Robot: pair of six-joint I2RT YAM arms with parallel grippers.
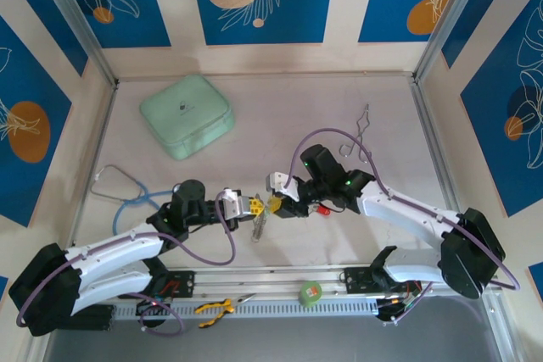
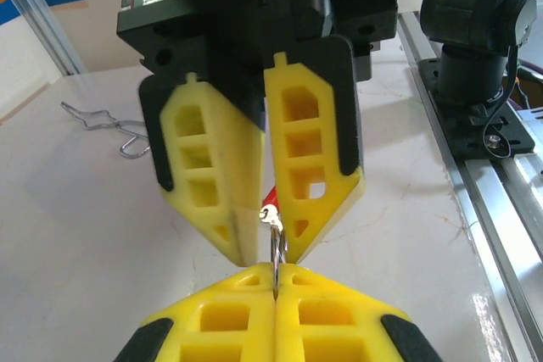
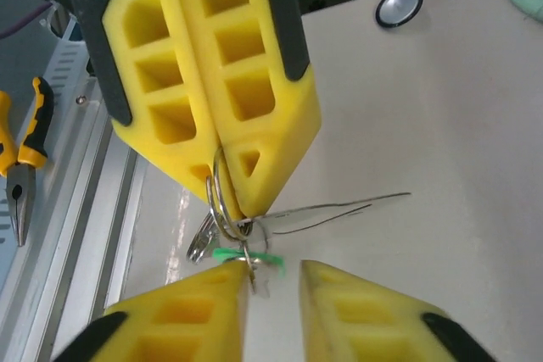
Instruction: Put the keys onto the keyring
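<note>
My left gripper (image 1: 252,207) is shut on the keyring (image 3: 219,197), a thin silvery metal ring pinched edge-on at its fingertips (image 2: 276,270). A silvery chain (image 1: 259,226) hangs below the ring. My right gripper (image 1: 273,203) faces it tip to tip, and in the right wrist view its jaws (image 3: 276,270) stand open. The green-headed key (image 3: 254,258) sits against the right gripper's left finger and touches the ring. A bit of a red-handled metal thing on the table behind shows between the right gripper's fingers (image 2: 310,167). The key blade is mostly hidden.
A mint-green case (image 1: 187,114) lies at the back left. A stethoscope (image 1: 119,188) sits left of the arms and a bent wire hook (image 1: 361,129) at the back right. Yellow pliers (image 1: 216,309) and a green tape roll (image 1: 311,292) rest on the near rail.
</note>
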